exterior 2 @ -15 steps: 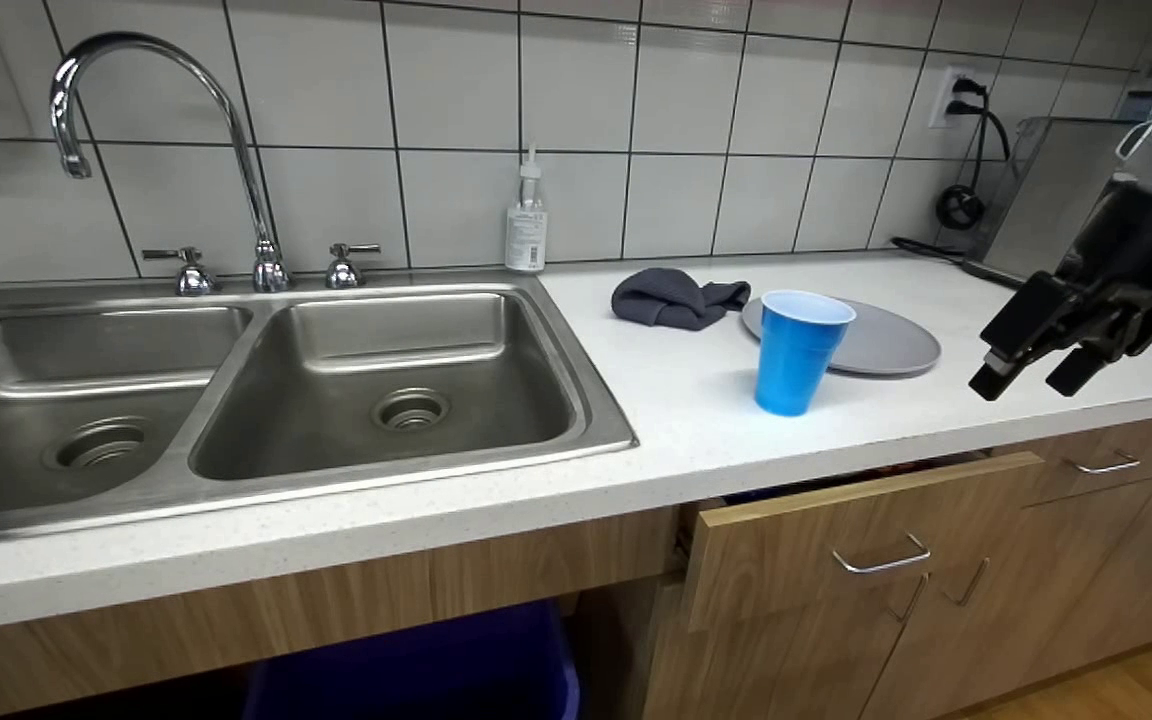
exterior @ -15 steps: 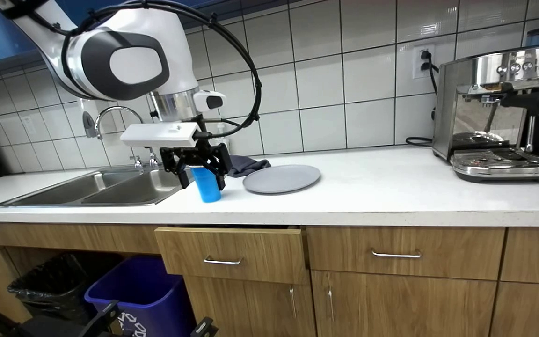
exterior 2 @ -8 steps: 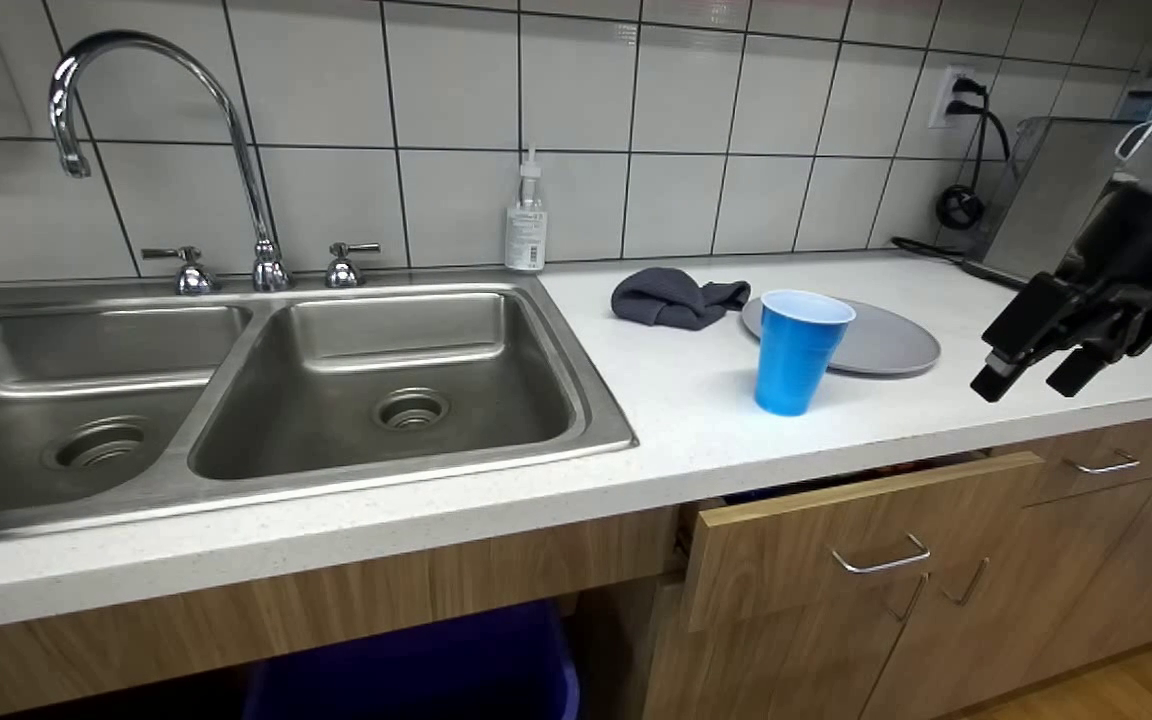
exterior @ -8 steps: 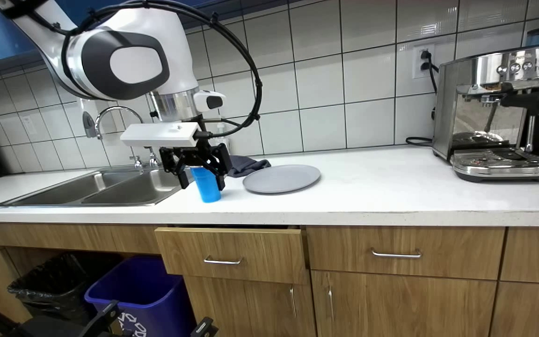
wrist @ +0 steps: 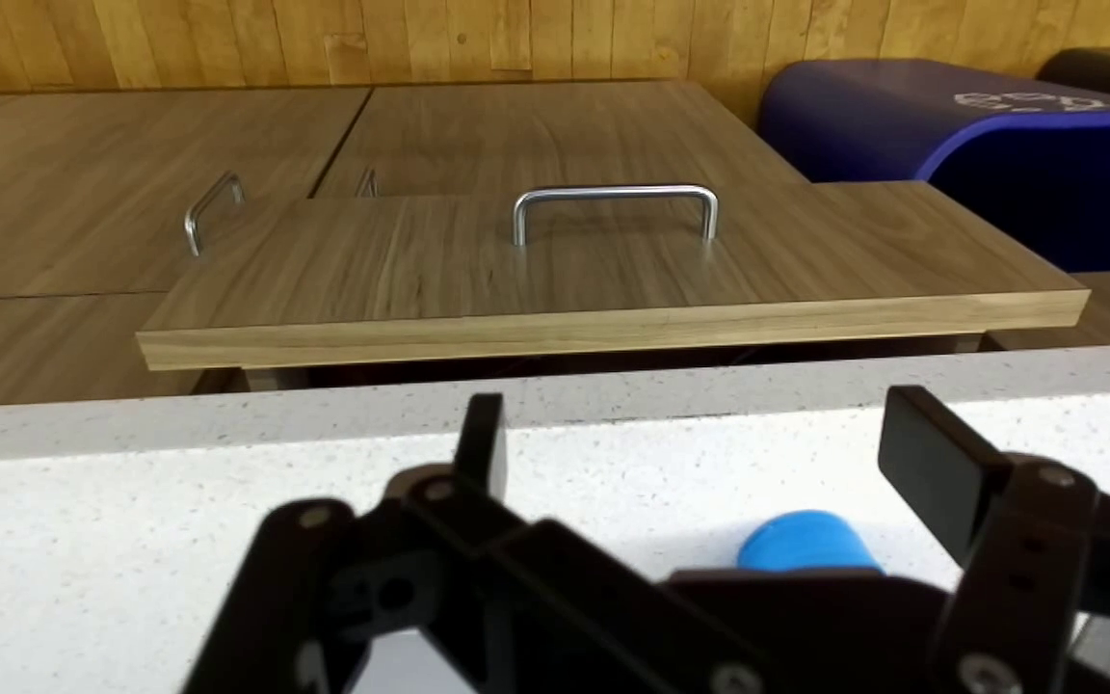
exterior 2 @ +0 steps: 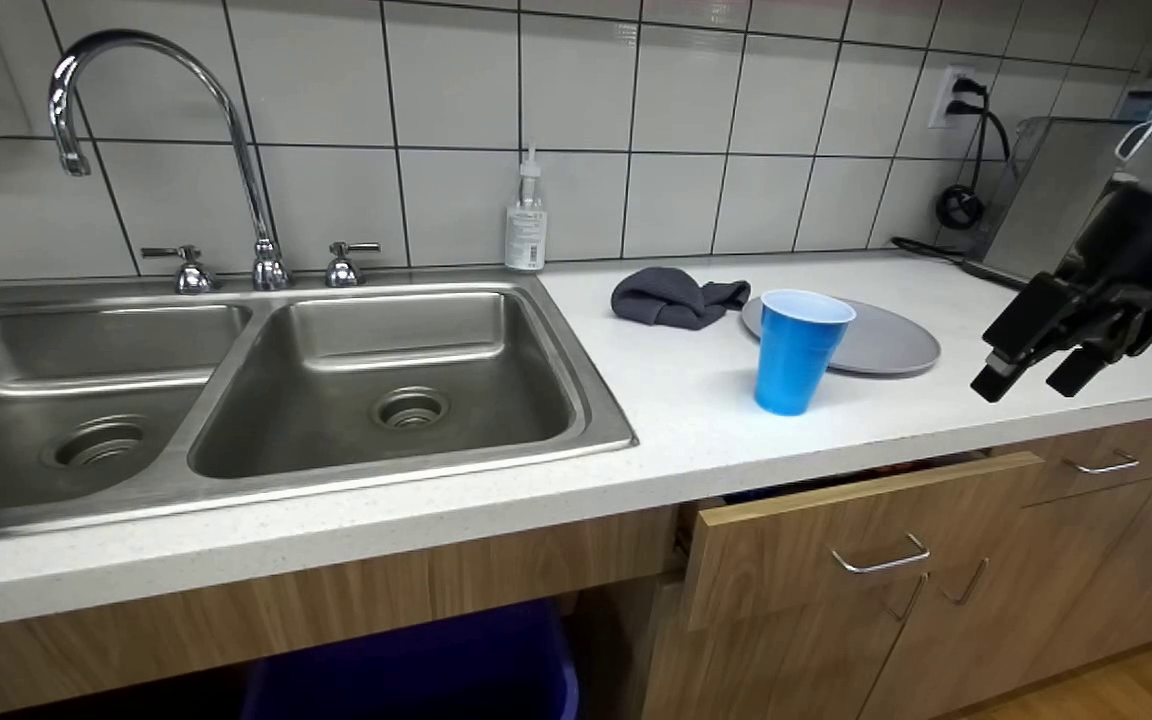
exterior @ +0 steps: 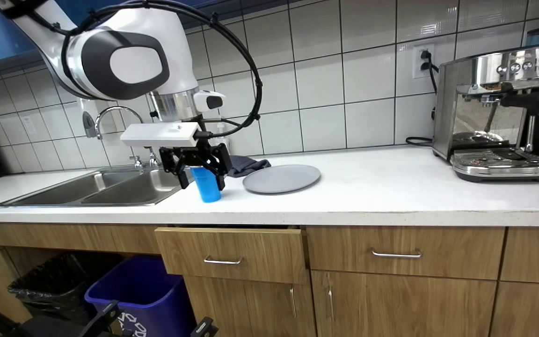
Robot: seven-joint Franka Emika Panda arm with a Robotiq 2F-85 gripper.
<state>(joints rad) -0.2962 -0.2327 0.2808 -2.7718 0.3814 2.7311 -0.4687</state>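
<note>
Across the lower half of the wrist view, the pincer [wrist: 704,443] spreads wide over the table [wrist: 131,540], its fingers [wrist: 933,472] well parted and gripping nothing. Above them, at the middle of that frame, the drawer [wrist: 613,275] stands partly out, its handle [wrist: 616,192] untouched. Right of centre in an exterior view, the cup [exterior 2: 798,358] stands upright on the table, the plate [exterior 2: 891,345] beside it and the cloth [exterior 2: 671,300] to its upper left; the pincer hangs at the right edge, well apart from the cup (though the wrist view shows part of the cup low down, right of centre). As for progress, my judgement is that the drawer is partway along, neither shut nor, it seems, fully drawn, and that no hold is taken on anything: cup, plate and cloth are all free. Left undone is any grasp, be it of handle or cup.
</note>
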